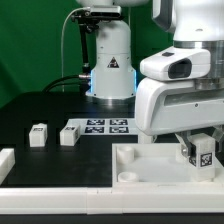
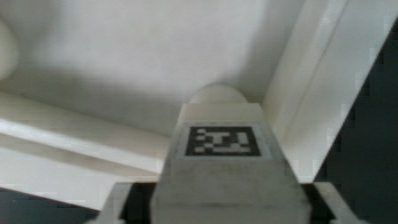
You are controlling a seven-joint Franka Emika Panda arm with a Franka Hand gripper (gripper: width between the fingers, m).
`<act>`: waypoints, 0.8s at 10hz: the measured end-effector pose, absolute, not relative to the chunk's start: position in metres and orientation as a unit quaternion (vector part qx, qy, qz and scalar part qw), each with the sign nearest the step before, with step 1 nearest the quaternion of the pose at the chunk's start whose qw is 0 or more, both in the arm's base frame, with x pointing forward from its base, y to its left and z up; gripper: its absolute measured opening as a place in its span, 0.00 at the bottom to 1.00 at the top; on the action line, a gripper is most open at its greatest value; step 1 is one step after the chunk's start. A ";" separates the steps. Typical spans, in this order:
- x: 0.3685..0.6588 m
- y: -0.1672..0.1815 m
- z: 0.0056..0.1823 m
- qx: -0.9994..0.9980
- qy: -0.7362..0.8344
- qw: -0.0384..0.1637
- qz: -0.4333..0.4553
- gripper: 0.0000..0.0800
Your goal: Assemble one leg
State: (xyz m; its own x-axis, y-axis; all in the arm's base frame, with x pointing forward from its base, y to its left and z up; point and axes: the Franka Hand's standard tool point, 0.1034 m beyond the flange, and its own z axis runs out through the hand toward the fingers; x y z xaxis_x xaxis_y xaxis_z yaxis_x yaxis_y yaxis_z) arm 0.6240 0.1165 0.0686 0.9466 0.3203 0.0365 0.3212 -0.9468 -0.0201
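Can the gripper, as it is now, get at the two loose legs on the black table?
Probably not yet: the gripper already holds a leg over the panel. The loose legs lie unobstructed.

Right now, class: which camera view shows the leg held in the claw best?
The wrist view: the leg fills the lower middle of the frame, its tag sharp, above the white panel. The exterior view shows that leg only small, partly hidden under the claw, over the panel.

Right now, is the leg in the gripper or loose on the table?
In the gripper: the leg sits between the fingers in the wrist view, held over the white panel.
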 end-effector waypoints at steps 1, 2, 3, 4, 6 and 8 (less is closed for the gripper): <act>0.624 0.117 0.069 -0.990 -0.140 0.014 -0.016 0.36; 0.625 0.117 0.069 -0.998 -0.063 0.015 -0.017 0.36; 0.625 0.116 0.068 -0.999 0.028 0.015 -0.021 0.36; 0.624 0.119 0.068 -0.993 0.118 0.015 -0.020 0.36; 0.623 0.121 0.068 -0.963 0.268 0.012 -0.020 0.36; 0.624 0.122 0.067 -0.913 0.407 0.013 -0.016 0.37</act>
